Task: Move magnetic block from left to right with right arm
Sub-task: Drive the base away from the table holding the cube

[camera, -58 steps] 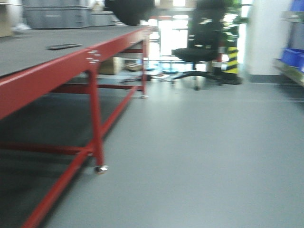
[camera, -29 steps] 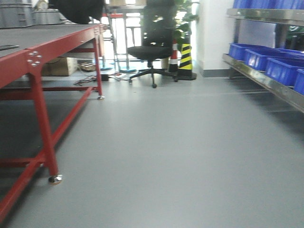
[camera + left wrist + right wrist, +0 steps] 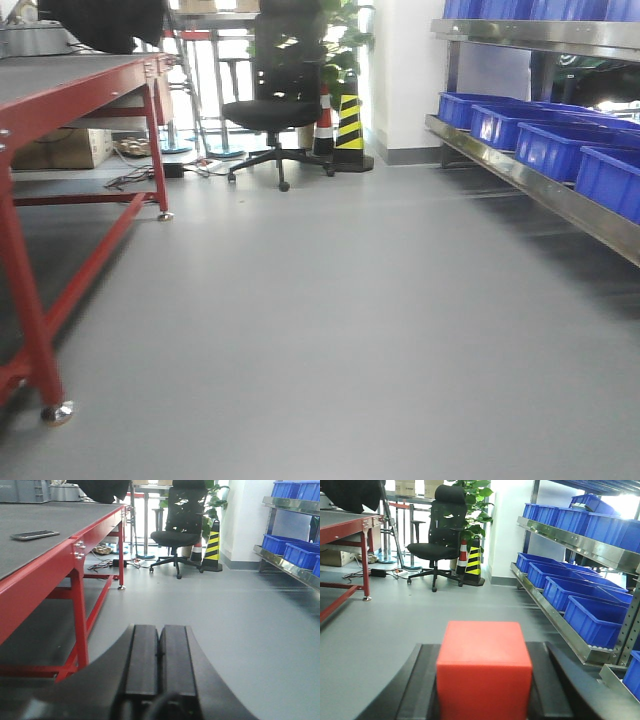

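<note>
**A:** Where is the red block sitting?

**B:** The red block (image 3: 484, 667) is sitting between the two black fingers (image 3: 422, 680) of the right hand (image 3: 484, 647) and filling the gap between them. A finger is lying flush against each side, so the right hand is grasping the block.

**A:** Is it resting on anything?

**B:** Nothing that is showing. Beyond it the grey floor (image 3: 350, 320) is stretching away. The red-framed surface (image 3: 45, 574) is standing well apart from the block, off at the far left of the right wrist view.

**A:** What is lying around it?

**B:** Blue bins (image 3: 590, 612) are lining a metal shelf (image 3: 580, 544) on the right. Straight ahead, far off, a black office chair (image 3: 437, 545) is standing beside a striped cone (image 3: 472, 562).

**A:** What is the left hand doing?

**B:** The left hand (image 3: 160, 650) is clenched. Its two pads (image 3: 142, 655) are pressing together with nothing between them. It is pointing out over the floor, just beside the surface's red edge.

**A:** Is anything lying on that surface?

**B:** A phone (image 3: 34, 534) is lying flat on the dark top, near the edge and well apart from both hands.
</note>
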`<state>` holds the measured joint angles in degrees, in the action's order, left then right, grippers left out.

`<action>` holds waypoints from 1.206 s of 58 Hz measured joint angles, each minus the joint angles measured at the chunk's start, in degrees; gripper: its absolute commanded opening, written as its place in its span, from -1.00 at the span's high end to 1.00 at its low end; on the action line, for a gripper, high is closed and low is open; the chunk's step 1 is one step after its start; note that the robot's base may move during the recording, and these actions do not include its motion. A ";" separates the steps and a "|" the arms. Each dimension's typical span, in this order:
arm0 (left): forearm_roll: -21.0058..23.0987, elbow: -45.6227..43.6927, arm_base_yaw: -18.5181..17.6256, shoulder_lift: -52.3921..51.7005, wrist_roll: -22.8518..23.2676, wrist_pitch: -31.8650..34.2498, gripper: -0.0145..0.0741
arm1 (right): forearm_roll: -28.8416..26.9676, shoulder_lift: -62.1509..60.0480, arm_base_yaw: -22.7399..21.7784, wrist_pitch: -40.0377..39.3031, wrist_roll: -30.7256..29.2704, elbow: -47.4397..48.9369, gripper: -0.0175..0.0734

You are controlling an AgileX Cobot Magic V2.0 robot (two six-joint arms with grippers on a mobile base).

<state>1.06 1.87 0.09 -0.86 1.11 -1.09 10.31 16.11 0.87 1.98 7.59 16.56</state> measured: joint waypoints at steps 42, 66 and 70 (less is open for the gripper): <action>0.00 0.00 0.00 0.00 0.00 0.00 0.94 | 0.00 0.00 0.00 0.00 0.00 0.00 0.01; 0.00 0.00 0.00 0.00 0.00 0.00 0.94 | 0.00 0.00 0.00 0.00 0.00 0.00 0.01; 0.00 0.00 0.00 0.00 0.00 0.00 0.94 | 0.00 0.00 0.00 0.00 0.00 0.00 0.01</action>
<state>1.06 1.87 0.09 -0.86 1.11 -1.09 10.31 16.11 0.87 1.98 7.59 16.56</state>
